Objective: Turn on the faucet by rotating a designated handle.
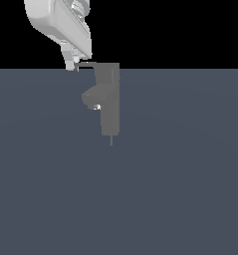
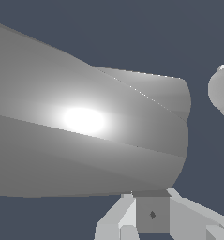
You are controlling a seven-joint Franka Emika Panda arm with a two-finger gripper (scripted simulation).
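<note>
The faucet [image 1: 110, 102] is a matte grey upright column with a stubby spout [image 1: 92, 97] on the exterior view's left. Its handle [image 1: 86, 63] is a thin flat lever that runs from the top of the column toward the exterior view's left. My white gripper [image 1: 71, 65] comes down from the upper left, and its fingertips are right at the lever's tip. Whether they touch it or grip it does not show. In the wrist view a large grey faucet surface [image 2: 85, 140] fills most of the frame, very close. The white fingers [image 2: 115, 222] show at the edge, around a small grey block [image 2: 152, 214].
The faucet stands on a flat dark blue-grey floor [image 1: 180, 189] that runs to a black background. A small rounded grey-white shape [image 2: 222, 90] shows at the edge of the wrist view.
</note>
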